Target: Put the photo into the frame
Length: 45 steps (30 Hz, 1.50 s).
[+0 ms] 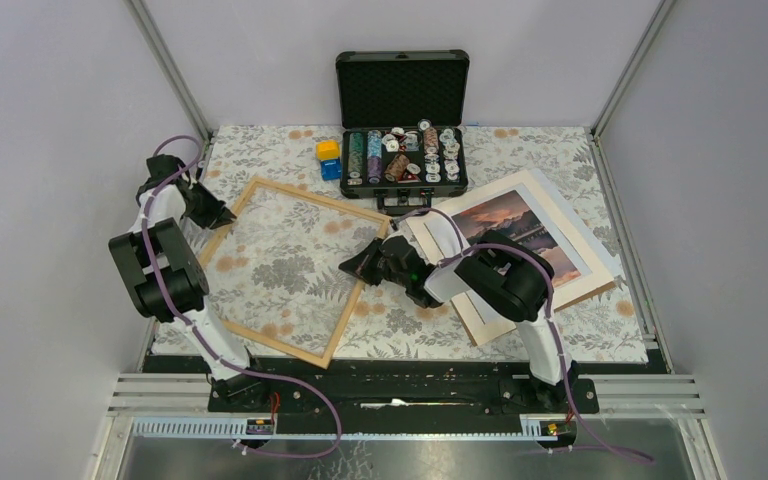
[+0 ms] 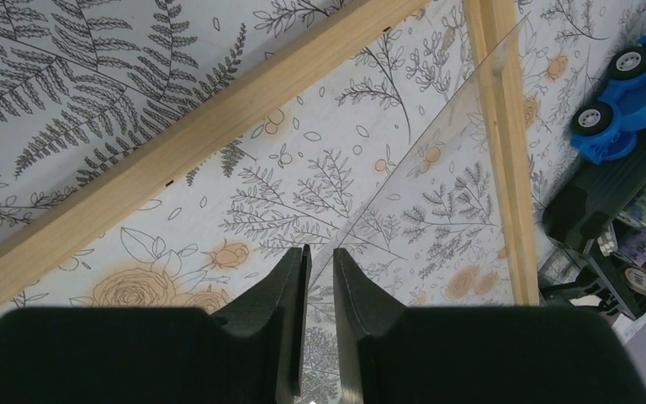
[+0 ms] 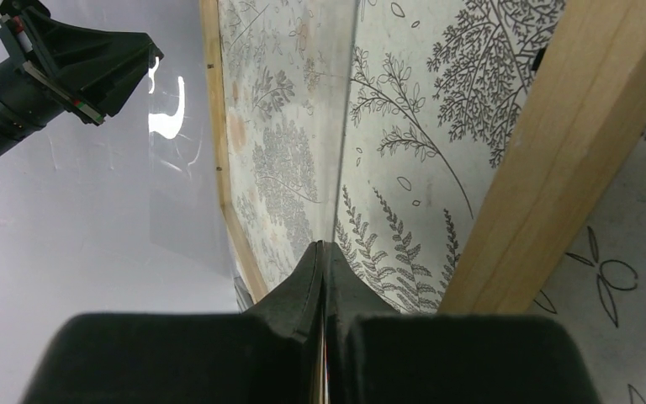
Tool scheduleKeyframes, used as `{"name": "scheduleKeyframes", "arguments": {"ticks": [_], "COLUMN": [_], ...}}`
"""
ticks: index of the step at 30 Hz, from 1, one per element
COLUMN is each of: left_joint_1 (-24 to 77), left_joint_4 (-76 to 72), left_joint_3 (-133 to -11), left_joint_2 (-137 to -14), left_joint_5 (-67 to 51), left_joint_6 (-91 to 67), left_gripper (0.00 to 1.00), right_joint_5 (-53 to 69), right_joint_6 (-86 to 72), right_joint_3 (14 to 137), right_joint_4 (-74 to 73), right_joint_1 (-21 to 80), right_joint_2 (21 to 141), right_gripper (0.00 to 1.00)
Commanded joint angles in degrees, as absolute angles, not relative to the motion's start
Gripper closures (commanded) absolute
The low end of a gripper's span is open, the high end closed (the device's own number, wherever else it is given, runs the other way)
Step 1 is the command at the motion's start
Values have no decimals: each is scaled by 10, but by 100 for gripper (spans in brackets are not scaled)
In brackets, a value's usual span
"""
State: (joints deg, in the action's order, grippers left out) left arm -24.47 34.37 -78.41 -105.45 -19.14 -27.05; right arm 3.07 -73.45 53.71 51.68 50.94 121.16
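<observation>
The light wood frame [image 1: 290, 193] lies flat on the floral cloth, left of centre. A clear pane [image 2: 437, 194] hangs over the frame between my two grippers. My left gripper [image 1: 228, 214] is at the frame's left corner, its jaws a narrow gap apart around the pane's corner [image 2: 320, 250]. My right gripper [image 1: 345, 266] is at the frame's right rail [image 3: 555, 135], shut tight on the pane's opposite edge [image 3: 326, 246]. The photo [image 1: 520, 235], a sunset scene with a white border, lies on pale boards to the right, untouched.
An open black case [image 1: 402, 120] of chips stands at the back centre. A blue and yellow toy [image 1: 329, 158] sits beside it, close to the frame's far corner. Cell walls close in the cloth on the left, right and back.
</observation>
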Motion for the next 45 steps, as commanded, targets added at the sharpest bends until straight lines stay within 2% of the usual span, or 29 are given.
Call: {"name": "scheduleKeyframes", "arguments": {"ticks": [1, 9, 17, 20, 23, 30, 31, 38, 45], "left_joint_1": [-246, -248, -248, -248, -248, -245, -245, -229, -222], "left_joint_4": [324, 323, 323, 323, 323, 321, 321, 327, 334], "left_joint_3": [-812, -826, -831, -829, -822, -809, -808, -822, -878], "left_joint_2": [-1070, -1090, -1095, -1088, -1068, -1009, -1004, -997, -1057], "left_joint_5": [-193, -200, -192, -180, -159, -96, -91, -85, -75], "left_joint_6": [-275, -279, -280, -277, -275, -277, -278, -282, -288], "left_gripper": [77, 76, 67, 55, 46, 6, 3, 1, 1], "right_joint_5": [16, 11, 6, 3, 3, 3, 3, -13, -1], "right_joint_6": [-726, -724, -726, -726, -724, -734, -733, -738, -742], "right_joint_3": [571, 580, 592, 595, 597, 602, 603, 599, 620], "right_joint_4": [530, 523, 518, 515, 513, 507, 506, 497, 496], "right_joint_1": [501, 501, 500, 501, 501, 501, 502, 506, 506], "right_joint_2": [1222, 1230, 1239, 1241, 1241, 1250, 1250, 1242, 1263], "right_gripper": [100, 100, 100, 100, 100, 100, 100, 100, 100]}}
